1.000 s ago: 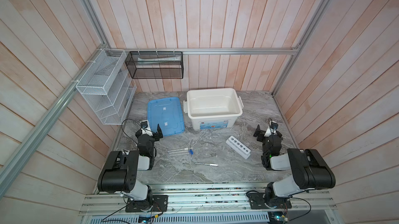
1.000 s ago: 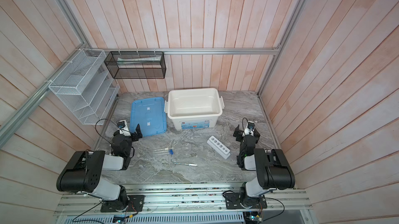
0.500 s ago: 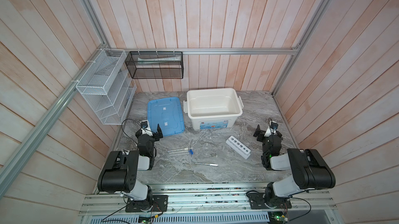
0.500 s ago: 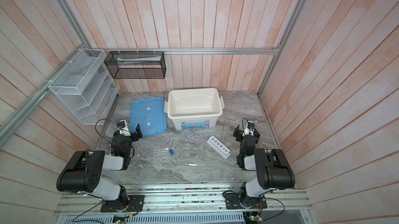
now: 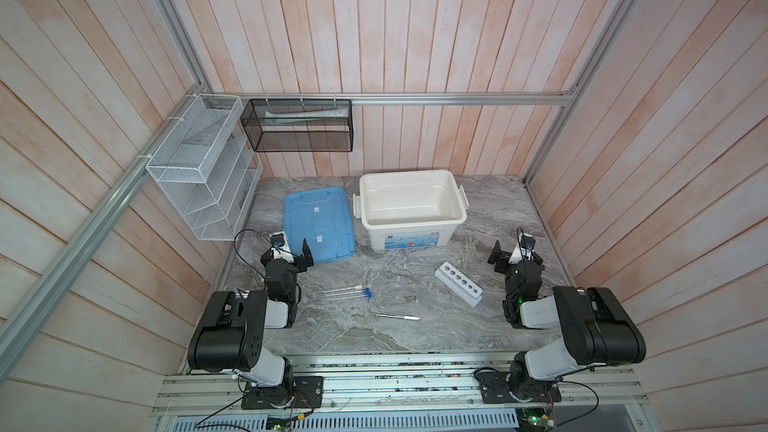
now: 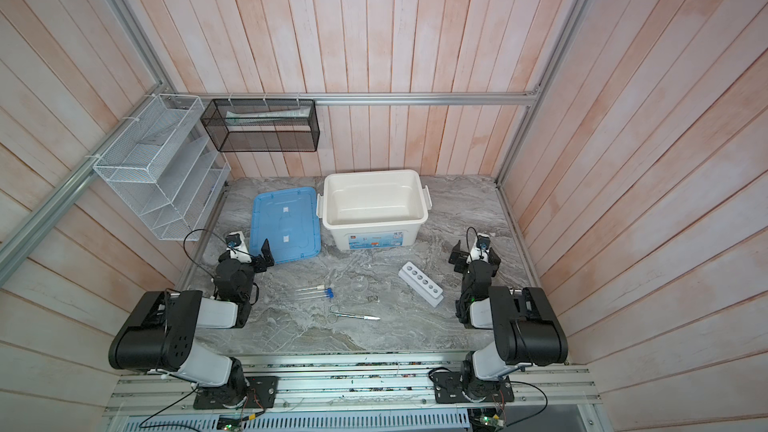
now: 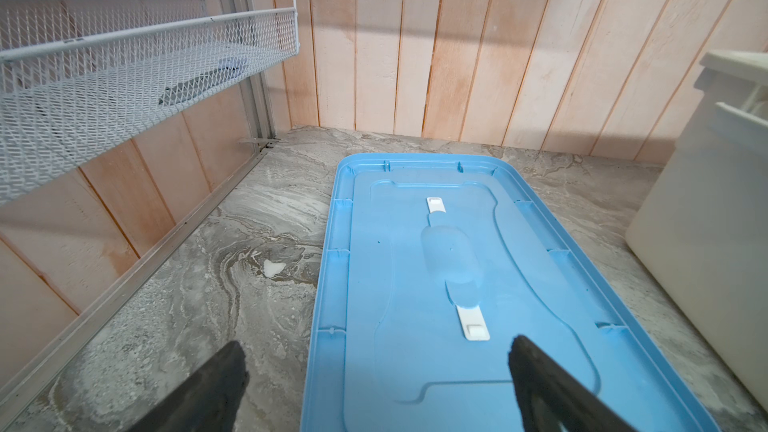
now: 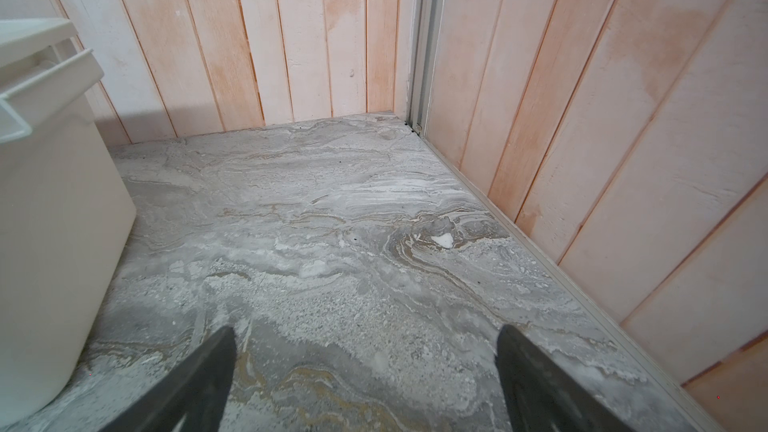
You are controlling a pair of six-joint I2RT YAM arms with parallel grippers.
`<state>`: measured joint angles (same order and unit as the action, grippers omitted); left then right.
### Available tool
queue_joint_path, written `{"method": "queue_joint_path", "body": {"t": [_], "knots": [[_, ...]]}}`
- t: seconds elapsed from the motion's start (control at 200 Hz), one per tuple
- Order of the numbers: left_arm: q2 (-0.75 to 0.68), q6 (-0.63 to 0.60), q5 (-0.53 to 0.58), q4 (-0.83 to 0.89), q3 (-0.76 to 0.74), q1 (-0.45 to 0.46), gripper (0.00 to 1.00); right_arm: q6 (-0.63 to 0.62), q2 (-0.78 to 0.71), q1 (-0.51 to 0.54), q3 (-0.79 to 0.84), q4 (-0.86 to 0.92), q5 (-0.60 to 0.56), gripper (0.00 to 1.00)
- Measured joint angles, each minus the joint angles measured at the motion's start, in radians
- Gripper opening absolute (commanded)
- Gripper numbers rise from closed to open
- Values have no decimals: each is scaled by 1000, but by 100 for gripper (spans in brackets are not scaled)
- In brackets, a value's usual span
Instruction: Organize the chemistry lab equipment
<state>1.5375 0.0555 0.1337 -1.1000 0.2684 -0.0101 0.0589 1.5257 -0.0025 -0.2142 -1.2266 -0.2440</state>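
Three thin clear tubes (image 5: 347, 292) on the worktop: two blue-capped, one white-capped. One white rack (image 5: 458, 283) with six holes. One pair of small scissors (image 5: 377, 313), one silver pen-like tool (image 5: 405, 317), one clear round dish (image 6: 359, 284). One white bin (image 5: 409, 238), one blue lid (image 5: 318, 224). Two wall racks: a white mesh rack (image 5: 199, 172) and a black mesh rack (image 5: 297, 130).

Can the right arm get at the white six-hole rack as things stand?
Likely yes. The rack lies flat beside the right gripper, which is open and empty; nothing stands between them.
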Motion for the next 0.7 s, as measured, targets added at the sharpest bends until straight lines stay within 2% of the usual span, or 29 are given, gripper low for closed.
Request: {"method": "queue_joint_path", "body": {"t": [0.42, 0.44, 0.57, 0.7], "knots": [[0, 0, 0, 0, 0, 0, 100, 0, 0, 0, 0, 0, 0, 98], [0, 0, 0, 0, 0, 0, 97, 0, 0, 0, 0, 0, 0, 98], [-1, -3, -4, 2, 1, 0, 85, 0, 0, 0, 0, 0, 2, 86], [-66, -8, -6, 155, 64, 0, 84, -2, -30, 0, -10, 42, 6, 81]]}}
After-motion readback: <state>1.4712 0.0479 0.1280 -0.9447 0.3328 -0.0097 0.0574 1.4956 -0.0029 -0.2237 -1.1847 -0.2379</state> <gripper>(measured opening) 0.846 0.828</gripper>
